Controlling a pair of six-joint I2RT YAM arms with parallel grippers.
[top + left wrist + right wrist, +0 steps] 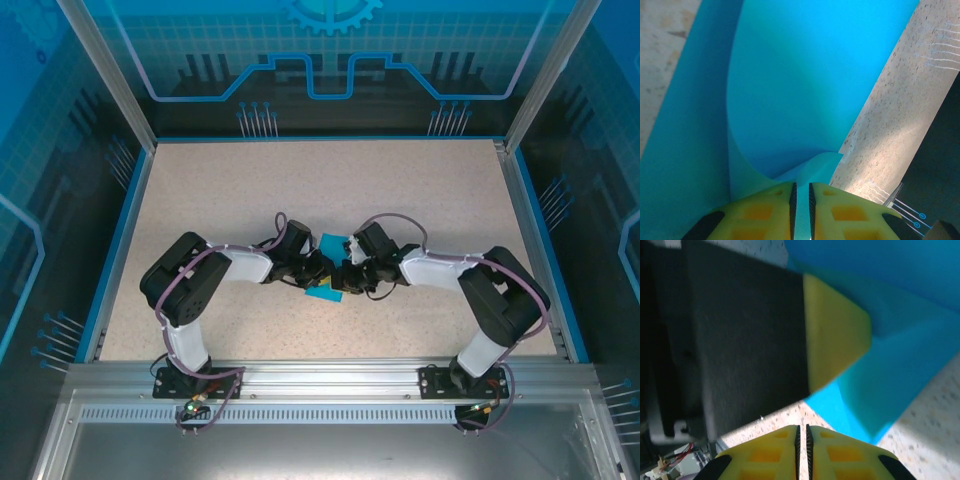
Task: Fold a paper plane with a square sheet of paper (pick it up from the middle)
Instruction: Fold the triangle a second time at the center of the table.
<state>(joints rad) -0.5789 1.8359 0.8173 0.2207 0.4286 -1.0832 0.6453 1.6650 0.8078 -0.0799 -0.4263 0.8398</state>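
Our left gripper (pixel 801 200) was over the square sheet (pixel 790 90); the right gripper (pixel 801 440) had fingers together, seemingly empty. We feared a tug tearing it.

no text, label, brand or number can be read on anything here

Both arms are bent at the elbow and angled inward, mirror-fashion: L arm (pixel 215 272) from the left, R arm (pixel 455 272) from the right, wrists held low. The left gripper (pixel 320 272) and right gripper (pixel 347 276) are set tip to tip, approx. touching. In the L wrist view, yellow fingers (pixel 765 210) are closed to a thin slit w/ the square sheet of paper (pixel 805 75) visible between. In the R wrist view, fingers (pixel 840 455) are likewise drawn almost together.
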